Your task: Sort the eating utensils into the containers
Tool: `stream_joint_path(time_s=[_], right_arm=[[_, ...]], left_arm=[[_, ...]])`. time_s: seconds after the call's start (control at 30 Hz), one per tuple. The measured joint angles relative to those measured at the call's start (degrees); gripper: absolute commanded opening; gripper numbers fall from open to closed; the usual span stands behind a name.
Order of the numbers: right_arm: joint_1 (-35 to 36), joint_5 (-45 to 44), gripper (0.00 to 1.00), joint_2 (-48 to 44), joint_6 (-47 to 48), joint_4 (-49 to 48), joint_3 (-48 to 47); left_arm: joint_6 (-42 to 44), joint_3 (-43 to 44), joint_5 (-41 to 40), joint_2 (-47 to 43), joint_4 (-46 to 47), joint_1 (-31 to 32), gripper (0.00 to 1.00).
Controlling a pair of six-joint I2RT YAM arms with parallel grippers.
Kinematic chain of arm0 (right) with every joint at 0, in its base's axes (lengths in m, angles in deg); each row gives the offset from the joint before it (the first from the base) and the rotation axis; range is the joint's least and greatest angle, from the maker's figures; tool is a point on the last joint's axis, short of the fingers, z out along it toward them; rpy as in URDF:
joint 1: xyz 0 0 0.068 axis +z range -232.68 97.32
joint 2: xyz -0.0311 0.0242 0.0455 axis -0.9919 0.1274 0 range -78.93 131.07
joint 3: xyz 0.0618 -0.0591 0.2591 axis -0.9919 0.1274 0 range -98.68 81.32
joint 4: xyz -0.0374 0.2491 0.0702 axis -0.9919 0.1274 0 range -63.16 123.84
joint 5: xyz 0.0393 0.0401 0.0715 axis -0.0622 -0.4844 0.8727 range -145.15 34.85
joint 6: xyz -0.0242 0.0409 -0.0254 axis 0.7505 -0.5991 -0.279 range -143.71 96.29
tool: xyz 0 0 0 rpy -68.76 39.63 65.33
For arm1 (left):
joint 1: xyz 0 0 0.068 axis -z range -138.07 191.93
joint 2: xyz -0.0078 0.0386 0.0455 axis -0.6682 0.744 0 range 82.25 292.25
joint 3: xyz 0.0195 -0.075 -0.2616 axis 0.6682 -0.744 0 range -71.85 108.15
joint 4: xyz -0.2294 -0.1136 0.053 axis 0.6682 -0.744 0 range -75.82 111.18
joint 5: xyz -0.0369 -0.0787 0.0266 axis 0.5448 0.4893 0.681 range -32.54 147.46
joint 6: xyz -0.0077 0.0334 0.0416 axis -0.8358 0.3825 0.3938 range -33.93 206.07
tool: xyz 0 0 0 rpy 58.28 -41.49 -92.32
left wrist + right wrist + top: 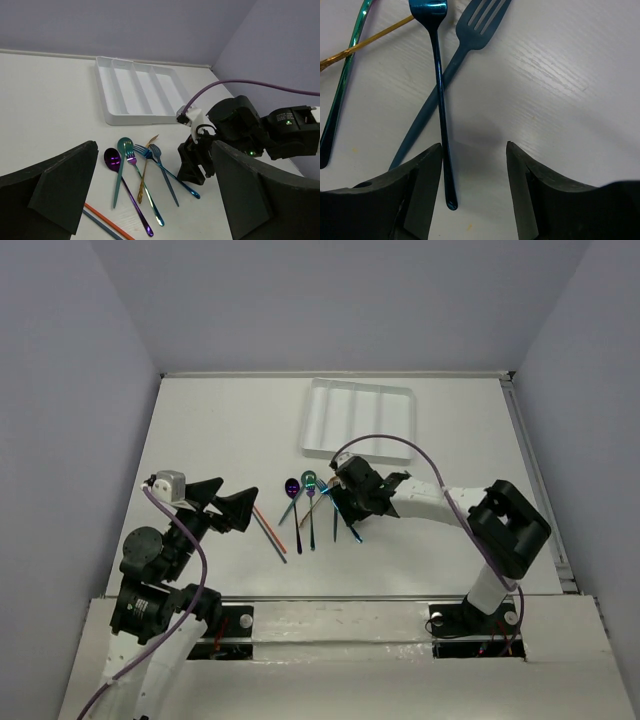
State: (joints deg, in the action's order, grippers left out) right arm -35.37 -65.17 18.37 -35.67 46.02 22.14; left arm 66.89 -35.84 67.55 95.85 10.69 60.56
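The utensils lie in a loose fan on the table: a purple spoon (114, 159), a teal spoon (124, 146), a gold fork (145, 175), a matte blue fork (470, 40) and a shiny blue fork (440, 100). An orange chopstick (107, 220) and a teal one (97, 224) lie to the left. My right gripper (474, 145) is open low over the table, with the shiny fork's handle end between the jaws, close to the left finger. My left gripper (238, 492) hangs open and empty left of the pile. The white tray (360, 415) is behind, its compartments showing nothing inside.
A purple cable (385, 440) arcs over the right arm near the tray's front edge. The table's raised edge (530, 470) runs down the right side. Grey walls enclose the table on three sides.
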Motion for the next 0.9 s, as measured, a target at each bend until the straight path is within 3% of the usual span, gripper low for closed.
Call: stream_joint_path(time_s=[0.33, 0.8, 0.9], right_arm=[[0.0, 3.1, 0.51, 2.6, -0.3, -0.8, -1.3], [0.0, 4.1, 0.0, 4.8, -1.3, -3.4, -1.5], [0.0, 4.6, 0.0, 4.7, -1.1, -3.7, -1.5]], left_arm=[[0.0, 0.0, 0.0, 0.0, 0.0, 0.0, 0.99], [0.0, 0.0, 0.0, 0.1, 0.0, 0.0, 0.99], [0.0, 0.0, 0.0, 0.1, 0.0, 0.0, 0.99]])
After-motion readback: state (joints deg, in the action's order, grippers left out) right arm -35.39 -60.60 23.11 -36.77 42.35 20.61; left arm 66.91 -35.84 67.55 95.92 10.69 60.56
